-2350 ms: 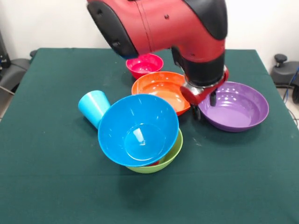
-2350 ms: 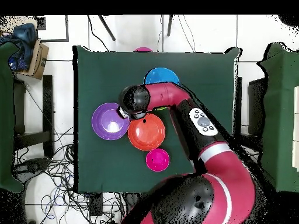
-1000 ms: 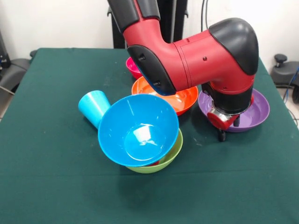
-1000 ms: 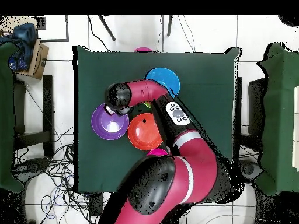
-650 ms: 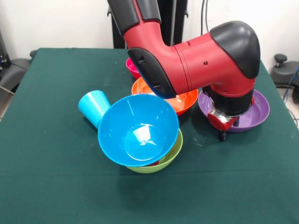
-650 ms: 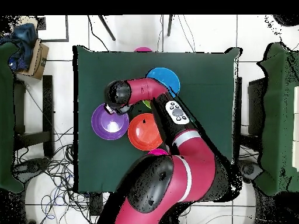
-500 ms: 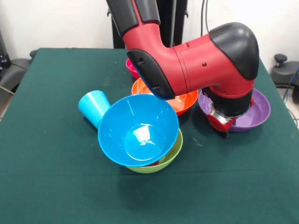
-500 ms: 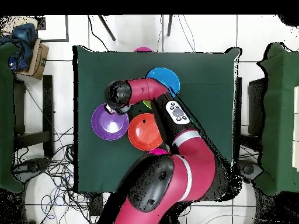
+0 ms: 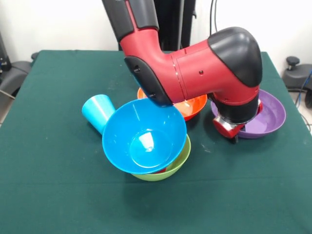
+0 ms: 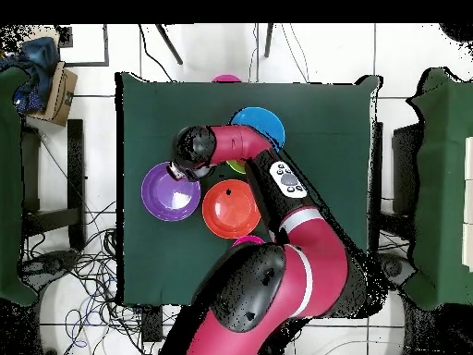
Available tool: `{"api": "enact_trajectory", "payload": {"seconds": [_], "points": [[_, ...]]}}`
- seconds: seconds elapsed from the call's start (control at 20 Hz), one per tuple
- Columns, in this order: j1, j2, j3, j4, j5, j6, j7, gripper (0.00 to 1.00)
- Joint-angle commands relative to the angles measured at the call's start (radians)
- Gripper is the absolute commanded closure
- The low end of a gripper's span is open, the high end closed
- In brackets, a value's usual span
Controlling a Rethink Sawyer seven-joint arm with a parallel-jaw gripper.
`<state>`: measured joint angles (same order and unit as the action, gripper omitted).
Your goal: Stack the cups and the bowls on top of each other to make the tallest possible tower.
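My gripper [image 9: 230,132] is low over the near rim of the purple bowl [image 9: 269,117], touching it; in the overhead view the gripper [image 10: 175,171] sits at the rim of the purple bowl [image 10: 166,196]. I cannot see how it stands on the rim. The orange bowl [image 9: 193,105] lies beside the purple one, mostly behind the arm. The blue bowl [image 9: 144,136] leans tilted on the lime green bowl [image 9: 176,163], with a red sliver [image 9: 159,171] between them. The light blue cup [image 9: 97,113] lies on its side against the blue bowl. The small pink-red bowl is hidden by the arm.
My arm [image 9: 195,73] crosses the middle of the table above the orange bowl. A hot pink object [image 10: 226,79] shows at the table's edge farthest from my base in the overhead view. Chairs and cables surround the green table [image 9: 58,195].
My arm swung over from the orange bowl to the purple bowl's near rim and lowered there. The purple bowl has shifted slightly right in the front view.
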<state>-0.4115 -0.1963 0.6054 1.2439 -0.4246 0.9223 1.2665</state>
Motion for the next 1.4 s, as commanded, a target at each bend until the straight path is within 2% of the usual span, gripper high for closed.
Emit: {"api": "enact_trajectory", "payload": {"seconds": [0.05, 0.5, 0.8, 1.2, 1.4], "points": [[-0.016, 0.013, 0.014, -0.075, 0.017, 0.076, -0.084, 1.0], [-0.046, -0.065, 0.043, -0.13, 0.116, 0.232, -0.071, 1.0], [-0.055, -0.089, 0.048, -0.15, 0.144, 0.207, -0.036, 1.0], [-0.064, -0.115, 0.043, -0.159, 0.179, 0.257, -0.041, 1.0], [-0.067, -0.132, 0.045, -0.2, 0.215, 0.331, -0.028, 1.0]]}}
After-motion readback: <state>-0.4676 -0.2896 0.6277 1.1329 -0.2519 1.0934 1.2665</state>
